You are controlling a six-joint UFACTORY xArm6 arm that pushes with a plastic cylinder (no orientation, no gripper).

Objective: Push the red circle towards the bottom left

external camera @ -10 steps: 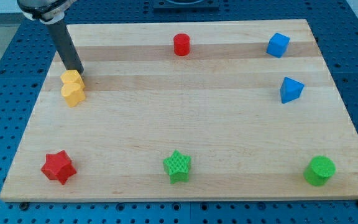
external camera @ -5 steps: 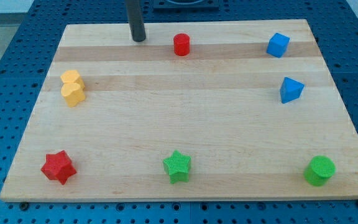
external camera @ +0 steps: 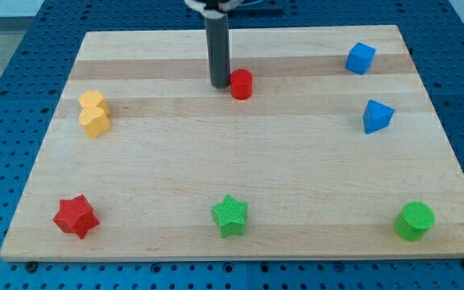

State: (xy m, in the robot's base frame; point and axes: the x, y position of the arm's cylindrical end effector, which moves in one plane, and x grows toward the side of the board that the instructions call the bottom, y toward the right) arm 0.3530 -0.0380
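1. One wooden board (external camera: 240, 161) carries all blocks; I can read no writing or brand on it.
2. My tip (external camera: 219, 84) has no jaws to open or close; it stands touching the left side of the red circle (external camera: 241, 84).
3. The red circle lies far on the board, near its middle; for bottom left, my tip must probably go to its far right side.

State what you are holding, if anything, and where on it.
Nothing is held. My tip only sits beside the red circle, at its left side in the view.

Red circle (external camera: 242, 84) sits upright near the board's top, centre.
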